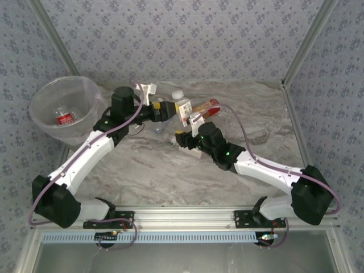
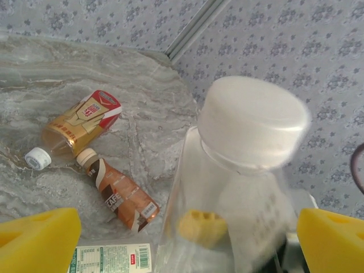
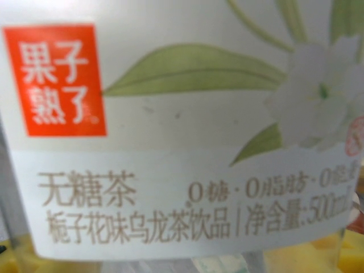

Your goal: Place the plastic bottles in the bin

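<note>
Top view: tea bottle (image 1: 182, 108) upright over mid-table, long axis vertical. Right gripper (image 1: 191, 120) clamping it from near side. Left gripper (image 1: 170, 111) spreading wide just left of bottle, on side nearer bin (image 1: 60, 135).
Left wrist: white cap (image 2: 253, 122) rising between released pads (image 2: 37, 239).
Right wrist: label (image 3: 182, 142) crowding lens.

Your table (image 1: 170, 170) has a grey marble-pattern top. The bin (image 1: 85, 91) is at its far-left corner. In the far middle an amber bottle (image 2: 79, 122) lies flat, and a brown bottle (image 2: 122, 193) lies just beside it, caps close together. A barcode-label bottle (image 2: 111, 259) lies near the brown one, mostly cut off in the left wrist view.
</note>
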